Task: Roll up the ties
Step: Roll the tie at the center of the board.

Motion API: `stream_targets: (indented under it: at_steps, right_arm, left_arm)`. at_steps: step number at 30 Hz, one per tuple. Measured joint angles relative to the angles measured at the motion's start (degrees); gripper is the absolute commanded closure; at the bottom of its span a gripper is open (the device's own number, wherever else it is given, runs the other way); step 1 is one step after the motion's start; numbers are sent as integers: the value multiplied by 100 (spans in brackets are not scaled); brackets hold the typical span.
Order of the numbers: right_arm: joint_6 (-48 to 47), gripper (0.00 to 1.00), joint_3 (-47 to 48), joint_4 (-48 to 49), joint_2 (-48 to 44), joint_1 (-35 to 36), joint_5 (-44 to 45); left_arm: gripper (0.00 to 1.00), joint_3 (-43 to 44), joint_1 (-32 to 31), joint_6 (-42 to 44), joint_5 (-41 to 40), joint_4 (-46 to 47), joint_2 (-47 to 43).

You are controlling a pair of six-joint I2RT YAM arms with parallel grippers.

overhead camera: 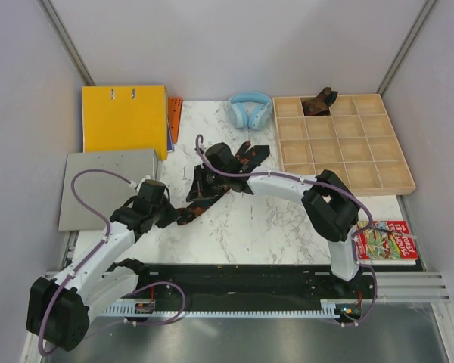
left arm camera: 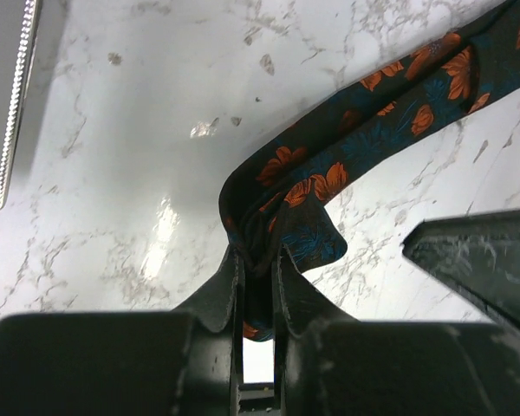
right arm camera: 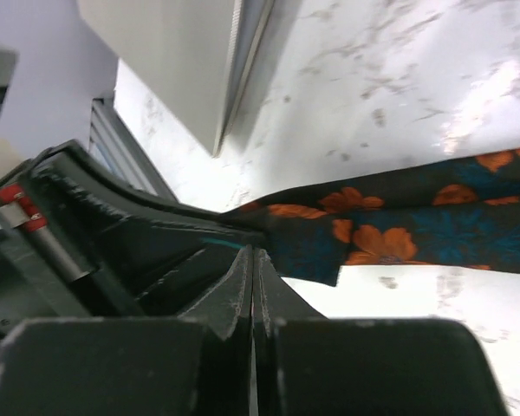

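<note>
A black tie with orange flowers [overhead camera: 251, 154] lies slanted across the marble table [overhead camera: 257, 227]. My left gripper [overhead camera: 181, 216] is shut on the tie's folded near end, and the fabric [left arm camera: 364, 139] bunches between its fingertips [left arm camera: 258, 260]. My right gripper [overhead camera: 202, 187] hovers just beside it over the same tie [right arm camera: 399, 227]. Its jaws are pressed fully together [right arm camera: 253, 253], with the tie's edge just past the tips and nothing visibly between them. A dark brown tie [overhead camera: 319, 102], bundled up, sits in a back compartment of the wooden tray [overhead camera: 363, 178].
Light-blue headphones [overhead camera: 250, 110] lie at the back centre. At the back left are a yellow binder [overhead camera: 125, 119] and a grey flat box [overhead camera: 106, 185]. A colourful book [overhead camera: 386, 240] lies at the right front. The other arm's finger [left arm camera: 481, 260] hangs close to the left gripper.
</note>
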Motion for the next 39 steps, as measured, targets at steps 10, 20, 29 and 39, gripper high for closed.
stream_targets:
  at_steps: [10,20,29,39]
  right_arm:
    - [273,100,-201,208,13,715,341]
    - [730,100,-739,874,146,992,428]
    - [1010,100,-850,1335,190,1038,439]
    - [1091,100,-977,1392,424,1034,442]
  left_arm:
    - [98,140,-13,42,7,-914,-348]
    - [98,667,-39,133,-52,-1808,-131]
    - [98,1309,-52,409,-197,-2275,688]
    - [97,1749,-603,446,-505,-2350,2087]
